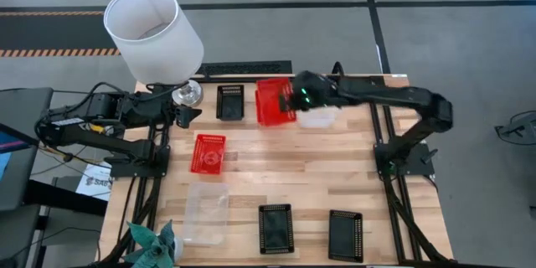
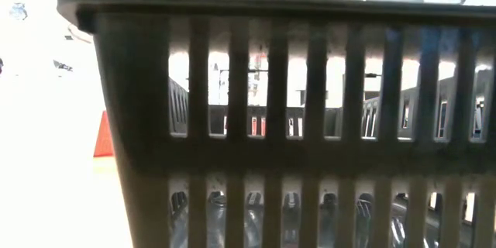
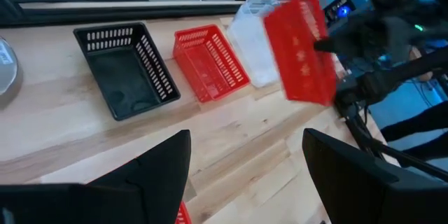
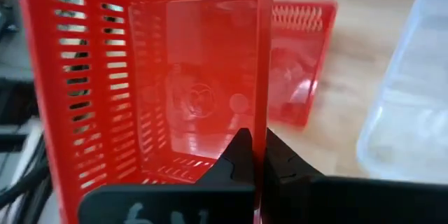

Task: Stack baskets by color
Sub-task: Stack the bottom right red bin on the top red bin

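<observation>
My right gripper (image 1: pixel 295 98) is shut on a red basket (image 1: pixel 273 100), held up near the table's far edge. In the right wrist view a second red basket (image 4: pixel 302 63) stands on the table beyond it, with a clear basket (image 4: pixel 413 98) beside it. A black basket (image 1: pixel 230 102) stands left of them. A third red basket (image 1: pixel 208 152) lies mid-left, and another clear basket (image 1: pixel 205 213) lies near left. Two more black baskets (image 1: pixel 275 228) (image 1: pixel 346 234) stand at the near edge. My left gripper (image 3: pixel 245 175) waits open at the far left. My right gripper pinches one side wall (image 4: pixel 263 112) of the red basket at its rim, with one finger (image 4: pixel 238 157) inside the basket and the other outside. The fingers come slanting down from the table's right. The basket is lifted clear and tipped on its side, its bottom (image 3: pixel 301 49) facing left.
A white lampshade (image 1: pixel 155 33) stands over the far left corner by a metal disc (image 1: pixel 188 94). A dark bar (image 1: pixel 243 69) lies along the far edge. A black basket's wall (image 2: pixel 294 124) fills the low view. Bare wood (image 1: pixel 318 176) lies mid-table.
</observation>
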